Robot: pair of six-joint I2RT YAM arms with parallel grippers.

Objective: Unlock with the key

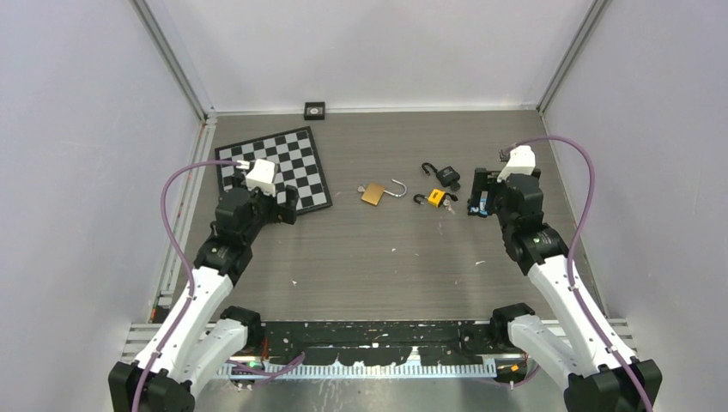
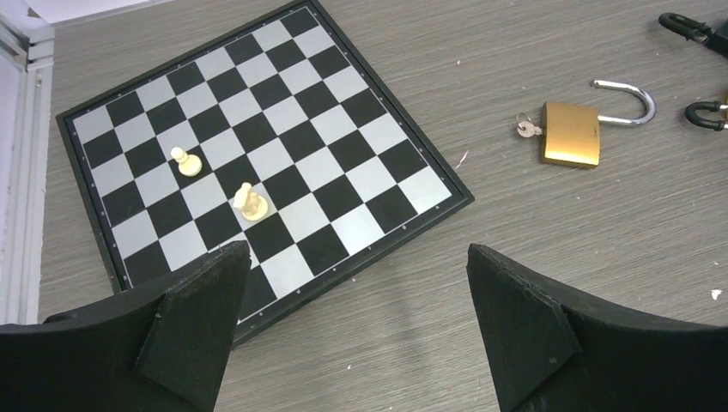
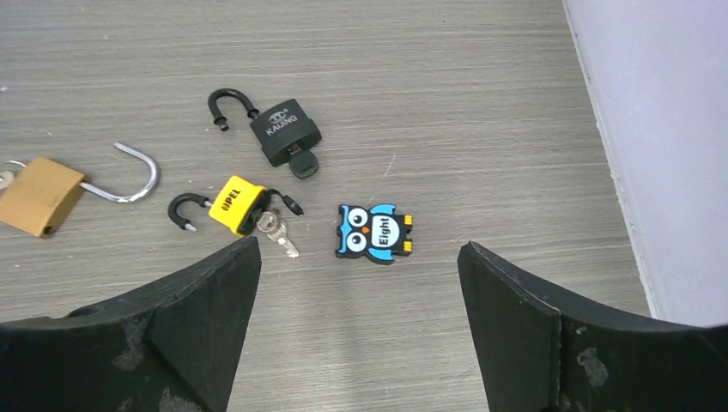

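Step in hand: the brass padlock (image 2: 570, 134), the black padlock (image 3: 286, 130) marked "KAIJING" and the yellow padlock (image 3: 236, 204) marked "OPEL" lie mid-table between the arms, each with its shackle swung open and a key at its base, so the unlocking reads as done. The left gripper (image 2: 356, 275) is spread wide and empty by the chessboard (image 2: 257, 129) corner, and the right gripper (image 1: 482, 192) is likewise spread and empty above an owl tag (image 3: 375, 232) lettered "Eight". The next move probably calls only for checking that no shackle is latched.
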